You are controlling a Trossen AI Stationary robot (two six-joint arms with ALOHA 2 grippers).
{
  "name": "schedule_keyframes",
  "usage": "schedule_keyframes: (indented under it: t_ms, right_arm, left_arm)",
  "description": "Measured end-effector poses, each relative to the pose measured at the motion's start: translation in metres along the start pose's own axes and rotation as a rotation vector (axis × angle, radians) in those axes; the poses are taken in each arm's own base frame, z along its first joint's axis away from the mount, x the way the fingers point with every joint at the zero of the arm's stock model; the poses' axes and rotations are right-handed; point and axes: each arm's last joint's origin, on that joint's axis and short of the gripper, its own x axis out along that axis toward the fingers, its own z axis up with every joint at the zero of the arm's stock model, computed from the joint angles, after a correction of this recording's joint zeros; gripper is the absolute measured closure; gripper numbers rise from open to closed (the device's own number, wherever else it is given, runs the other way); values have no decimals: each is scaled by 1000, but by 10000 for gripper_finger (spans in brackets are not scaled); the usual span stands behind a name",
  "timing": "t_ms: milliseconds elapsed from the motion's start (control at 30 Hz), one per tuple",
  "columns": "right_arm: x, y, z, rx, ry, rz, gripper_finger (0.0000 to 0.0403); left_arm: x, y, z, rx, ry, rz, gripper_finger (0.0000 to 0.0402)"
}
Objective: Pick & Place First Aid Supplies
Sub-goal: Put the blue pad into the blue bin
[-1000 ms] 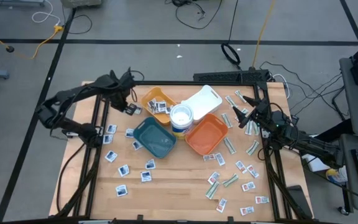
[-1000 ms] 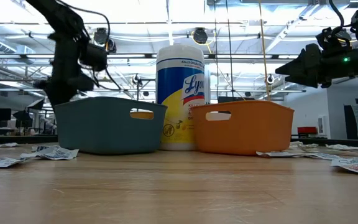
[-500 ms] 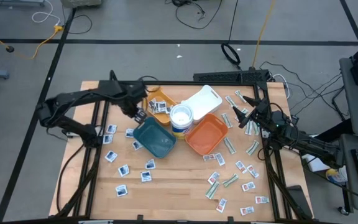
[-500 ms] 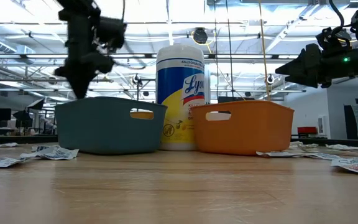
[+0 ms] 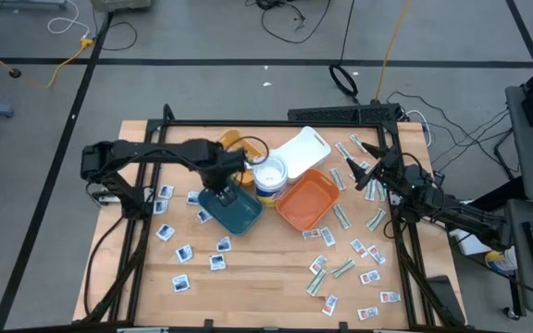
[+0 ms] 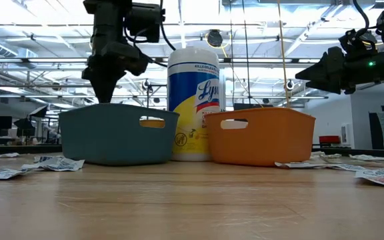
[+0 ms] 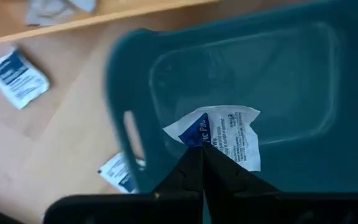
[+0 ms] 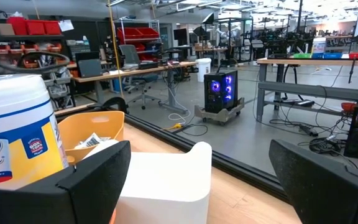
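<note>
Left gripper (image 7: 202, 163) sat directly above the teal tray (image 5: 233, 207), fingers pressed together on 1 white packet with blue print (image 7: 219, 135); packet hung over the tray's interior, not touching its floor as far as visible. Low view showed that gripper (image 6: 105, 87) just above the teal tray's rim (image 6: 119, 110). Right gripper (image 5: 366, 172) waited well to the right of the teal tray, past the orange tray (image 5: 305, 200), fingers spread wide, holding nothing. White wipes tub (image 5: 269, 175) stood touching or just beside the teal tray's far-right corner, between it and the orange tray. Yellow tray (image 8: 91, 129) behind the tub held several packets. Loose packets (image 5: 185, 252) lay scattered left of and in front of the teal tray; green-white strips (image 5: 343, 268) lay to its right, beyond the orange tray.
</note>
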Motion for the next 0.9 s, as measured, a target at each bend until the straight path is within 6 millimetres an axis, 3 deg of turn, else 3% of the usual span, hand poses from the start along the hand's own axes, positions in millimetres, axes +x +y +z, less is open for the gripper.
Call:
schedule_keyframes:
  t_ms: [200, 367, 700, 900]
  right_arm:
    - [0, 0, 0, 0, 0, 0, 26]
    - [0, 0, 0, 0, 0, 0, 26]
    - [0, 0, 0, 0, 0, 0, 26]
    - [0, 0, 0, 0, 0, 0, 26]
  left_arm:
    - [19, -16, 2, 43, 42, 28, 401]
    - [22, -18, 2, 42, 59, 16, 383]
    - [21, -12, 3, 14, 70, 20, 226]
    - [5, 7, 5, -45, 33, 3, 171]
